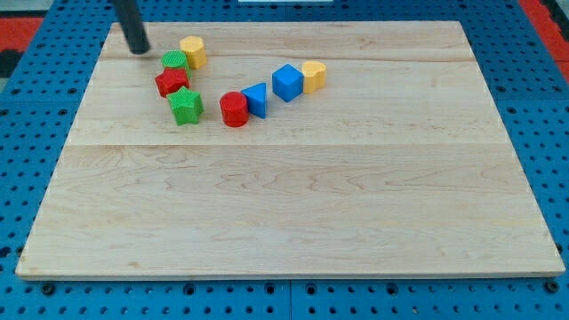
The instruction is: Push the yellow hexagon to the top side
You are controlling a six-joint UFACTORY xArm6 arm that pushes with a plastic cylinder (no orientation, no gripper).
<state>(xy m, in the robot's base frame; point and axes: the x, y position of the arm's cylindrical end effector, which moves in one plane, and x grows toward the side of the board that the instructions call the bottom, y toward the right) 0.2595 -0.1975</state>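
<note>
The yellow hexagon [193, 51] sits near the view's top left of the wooden board [293, 204], touching a green block [174, 62]. My tip [139, 50] stands to the left of the yellow hexagon, with a gap of bare wood between them, and up-left of the green block.
Below the green block lie a red star [172, 82] and a green star [186, 106]. To the right run a red cylinder [234, 108], a blue triangle [256, 98], a blue cube [288, 82] and a yellow heart [314, 76]. A blue pegboard [533, 107] surrounds the board.
</note>
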